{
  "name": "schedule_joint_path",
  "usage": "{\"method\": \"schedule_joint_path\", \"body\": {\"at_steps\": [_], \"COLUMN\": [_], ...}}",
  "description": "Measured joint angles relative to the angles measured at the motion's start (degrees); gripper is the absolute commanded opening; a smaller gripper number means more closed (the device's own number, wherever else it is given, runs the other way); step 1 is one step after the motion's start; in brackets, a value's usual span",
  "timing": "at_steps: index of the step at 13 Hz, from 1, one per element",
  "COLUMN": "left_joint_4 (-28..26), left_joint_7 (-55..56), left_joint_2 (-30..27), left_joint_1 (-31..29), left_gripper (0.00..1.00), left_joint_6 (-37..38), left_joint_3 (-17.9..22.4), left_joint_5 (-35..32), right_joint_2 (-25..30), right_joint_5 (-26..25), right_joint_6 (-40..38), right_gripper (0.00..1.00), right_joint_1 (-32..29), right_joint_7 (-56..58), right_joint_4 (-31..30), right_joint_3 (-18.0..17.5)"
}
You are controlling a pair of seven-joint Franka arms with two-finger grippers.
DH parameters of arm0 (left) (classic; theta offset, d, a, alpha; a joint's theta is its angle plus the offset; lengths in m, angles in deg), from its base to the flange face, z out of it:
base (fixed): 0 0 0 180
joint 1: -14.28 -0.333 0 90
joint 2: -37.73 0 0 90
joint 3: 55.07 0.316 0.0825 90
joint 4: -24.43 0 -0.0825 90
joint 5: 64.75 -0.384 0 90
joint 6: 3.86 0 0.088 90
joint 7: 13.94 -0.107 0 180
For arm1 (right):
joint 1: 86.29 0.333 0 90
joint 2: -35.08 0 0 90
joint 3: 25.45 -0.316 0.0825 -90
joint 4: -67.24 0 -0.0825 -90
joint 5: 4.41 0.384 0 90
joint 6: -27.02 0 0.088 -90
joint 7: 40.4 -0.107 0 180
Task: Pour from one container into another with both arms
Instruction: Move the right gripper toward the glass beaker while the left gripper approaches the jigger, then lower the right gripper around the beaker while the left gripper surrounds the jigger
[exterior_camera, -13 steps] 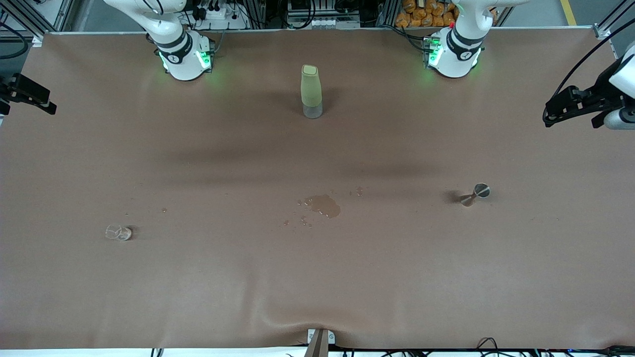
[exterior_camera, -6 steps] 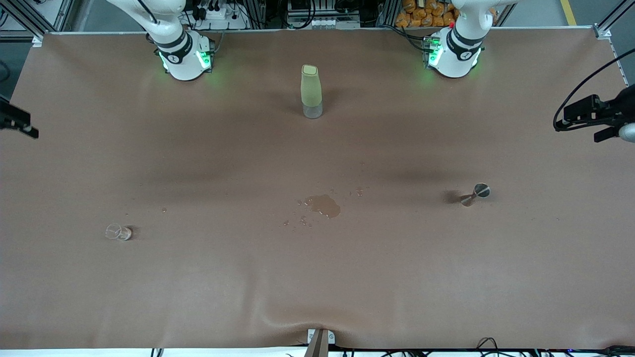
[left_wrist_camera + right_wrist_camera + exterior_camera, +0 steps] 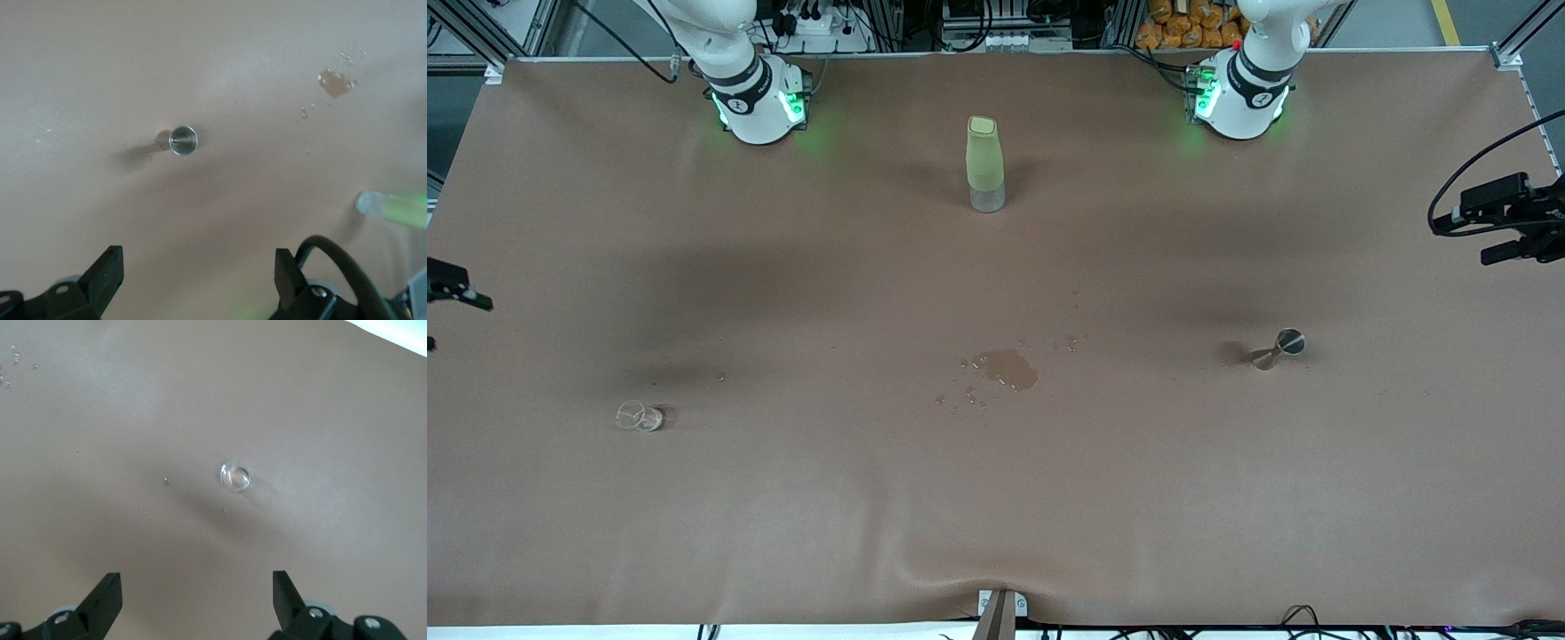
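The tiny clear glass cup [image 3: 639, 416] stands on the brown table toward the right arm's end; the right wrist view shows the cup [image 3: 235, 477] from above. The steel jigger [image 3: 1279, 348] stands toward the left arm's end, and the left wrist view looks down into the jigger [image 3: 182, 141]. My left gripper [image 3: 198, 267] hangs open high over the table's edge at its own end, with only the tip of the left gripper [image 3: 1507, 222] showing in the front view. My right gripper [image 3: 197, 590] is open, up in the air at its end, the right gripper [image 3: 449, 289] barely in the front view.
A tall pale-green bottle [image 3: 984, 164] with a clear base stands between the two arm bases. A wet spill [image 3: 1007, 368] with small droplets marks the table's middle. A black cable [image 3: 1476, 169] loops from the left gripper.
Both grippers have slid outward toward the table's ends and lower in the front view. The cup, jigger and bottle have not moved.
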Motion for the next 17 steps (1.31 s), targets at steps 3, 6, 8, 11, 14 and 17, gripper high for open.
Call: {"method": "schedule_joint_path", "body": {"at_steps": [3,6,8,11,14,17], "left_joint_4": [-1.6,-1.9,-1.9,-1.8,0.4,5.0], "left_joint_7": [-14.4,-29.7,-42.9,-55.5,-69.2,-77.7], "left_joint_2": [4.6,12.2,16.4,22.6,30.1,38.3], "left_joint_1": [-4.4,-8.4,-9.9,-11.2,-12.0,-12.0], "left_gripper": [1.00,1.00,1.00,1.00,1.00,1.00], "left_joint_6": [0.3,1.7,2.0,2.2,3.2,5.6], "left_joint_3": [0.0,0.0,0.0,-0.1,-0.2,-0.6], "left_joint_5": [6.3,12.0,15.1,18.9,24.4,28.5], "right_joint_2": [-7.6,-14.5,-17.3,-20.1,-22.5,-26.0], "right_joint_5": [7.2,10.7,15.0,19.4,26.1,32.3], "right_joint_6": [1.9,3.2,3.2,5.1,5.2,4.3], "right_gripper": [1.00,1.00,1.00,1.00,1.00,1.00], "right_joint_1": [-1.8,-1.9,-2.3,-3.2,-5.1,-7.1], "right_joint_7": [13.2,22.7,28.8,38.6,50.4,61.3], "right_joint_4": [0.8,5.0,6.4,6.9,7.0,7.0], "right_joint_3": [0.0,-0.1,-0.1,-0.1,-0.1,-0.1]}}
